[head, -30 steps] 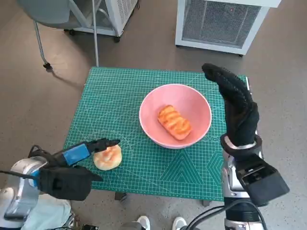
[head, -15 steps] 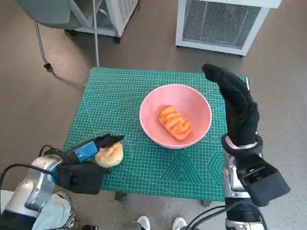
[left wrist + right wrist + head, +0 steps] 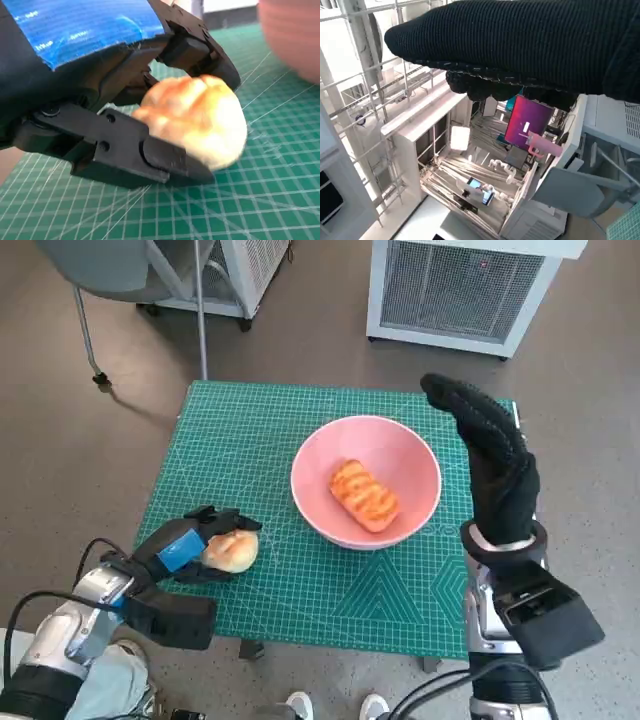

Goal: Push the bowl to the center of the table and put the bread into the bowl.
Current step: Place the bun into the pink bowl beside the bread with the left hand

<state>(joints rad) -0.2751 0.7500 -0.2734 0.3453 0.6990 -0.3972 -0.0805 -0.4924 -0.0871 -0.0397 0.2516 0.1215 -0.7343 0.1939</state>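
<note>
Two pieces of bread are showing: a striped loaf (image 3: 364, 494) is lying inside the pink bowl (image 3: 312, 472), and a round bun (image 3: 231, 550) is sitting on the green cutting mat (image 3: 250, 440) near the desk's front-left corner. I am closing my left hand (image 3: 190, 546) around the bun; in the left wrist view black fingers (image 3: 145, 152) are cupping it on both sides, so I am reading it as gripped. I am judging that a straight lift, then a carry over the near rim, is serving best, with light pressure since the bun looks soft. My right hand (image 3: 490, 455) is standing upright beside the bowl, fingers extended, holding nothing.
</note>
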